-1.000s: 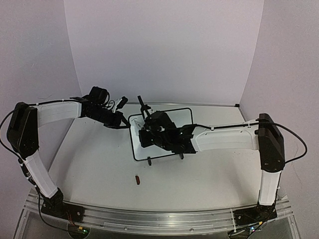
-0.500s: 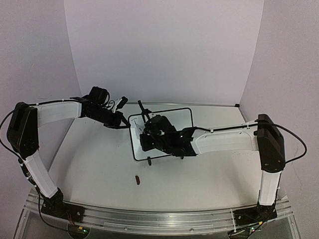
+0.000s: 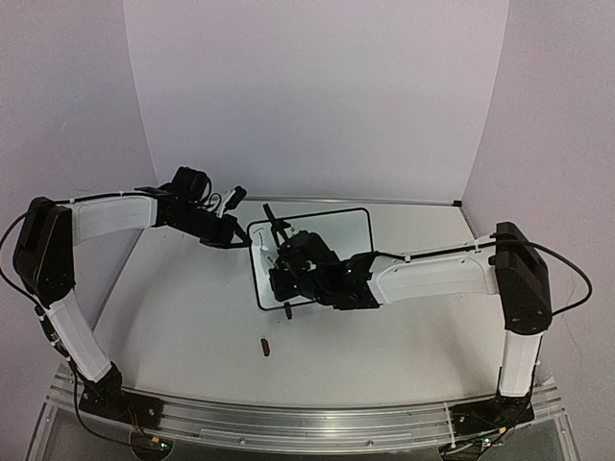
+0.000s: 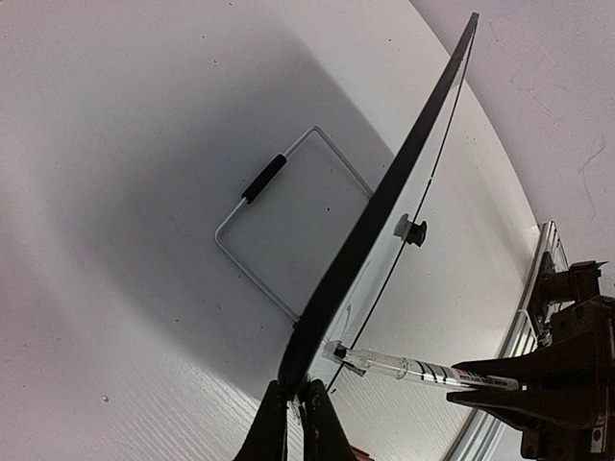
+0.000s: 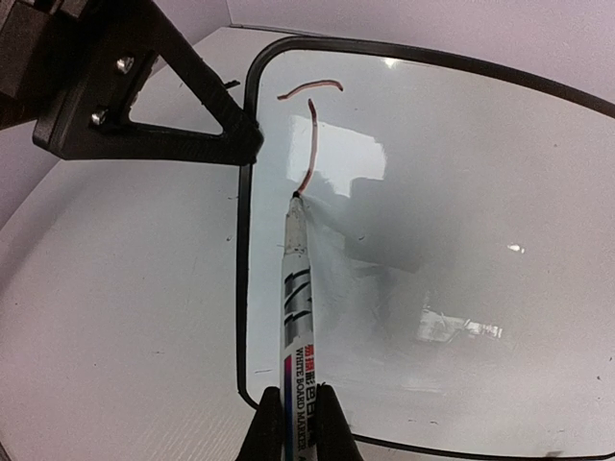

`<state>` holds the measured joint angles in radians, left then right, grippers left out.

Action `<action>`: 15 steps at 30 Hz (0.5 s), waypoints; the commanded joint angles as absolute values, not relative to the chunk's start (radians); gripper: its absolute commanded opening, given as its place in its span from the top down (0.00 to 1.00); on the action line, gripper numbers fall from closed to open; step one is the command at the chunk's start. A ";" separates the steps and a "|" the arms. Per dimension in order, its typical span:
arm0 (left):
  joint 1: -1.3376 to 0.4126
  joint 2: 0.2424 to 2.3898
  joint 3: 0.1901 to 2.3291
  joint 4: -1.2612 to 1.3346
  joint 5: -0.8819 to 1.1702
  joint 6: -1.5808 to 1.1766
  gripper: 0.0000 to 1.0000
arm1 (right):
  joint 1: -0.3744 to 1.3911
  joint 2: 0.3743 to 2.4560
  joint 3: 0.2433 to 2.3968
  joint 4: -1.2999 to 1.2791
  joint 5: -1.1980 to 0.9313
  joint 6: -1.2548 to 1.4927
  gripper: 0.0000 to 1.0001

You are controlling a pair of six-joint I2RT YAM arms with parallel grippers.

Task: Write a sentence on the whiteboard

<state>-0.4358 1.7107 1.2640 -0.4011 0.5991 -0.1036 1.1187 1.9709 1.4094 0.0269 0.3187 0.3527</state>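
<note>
The whiteboard (image 3: 336,230), white with a thin black frame, stands tilted at mid table. My left gripper (image 3: 233,233) is shut on its left edge, and in the left wrist view the fingers (image 4: 296,421) pinch the black frame (image 4: 384,197). My right gripper (image 5: 298,423) is shut on a whiteboard marker (image 5: 296,298). The marker tip touches the board (image 5: 461,192) at the lower end of a red vertical stroke (image 5: 309,144), under a short red horizontal stroke. The marker (image 4: 423,370) also shows against the board in the left wrist view.
A small red marker cap (image 3: 264,347) lies on the table in front of the board. A wire stand (image 4: 279,226) props the board from behind. The left gripper's body (image 5: 135,106) sits close to the board's upper left corner.
My right arm has slid slightly down the board, carrying the marker along the board's left side. The left arm and the board have not moved.
</note>
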 commanded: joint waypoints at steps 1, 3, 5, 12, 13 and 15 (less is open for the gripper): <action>-0.449 1.704 1.302 -0.442 0.580 -0.078 1.00 | 1.124 1.937 1.431 0.053 0.328 0.355 1.00; -0.448 1.704 1.302 -0.442 0.580 -0.079 1.00 | 1.124 1.929 1.424 0.086 0.313 0.350 1.00; -0.448 1.705 1.302 -0.443 0.580 -0.078 1.00 | 1.123 1.920 1.416 0.121 0.292 0.348 1.00; -0.448 1.700 1.300 -0.445 0.576 -0.076 1.00 | 1.123 1.863 1.363 0.174 0.301 0.347 1.00; -0.448 1.700 1.300 -0.445 0.576 -0.076 1.00 | 1.123 1.851 1.352 0.177 0.312 0.348 1.00; -0.448 1.701 1.301 -0.444 0.576 -0.077 1.00 | 1.123 1.831 1.333 0.177 0.337 0.350 1.00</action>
<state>-0.4358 1.7107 1.2644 -0.4015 0.5987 -0.1036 1.1191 1.9292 1.3649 0.1206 0.2943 0.3500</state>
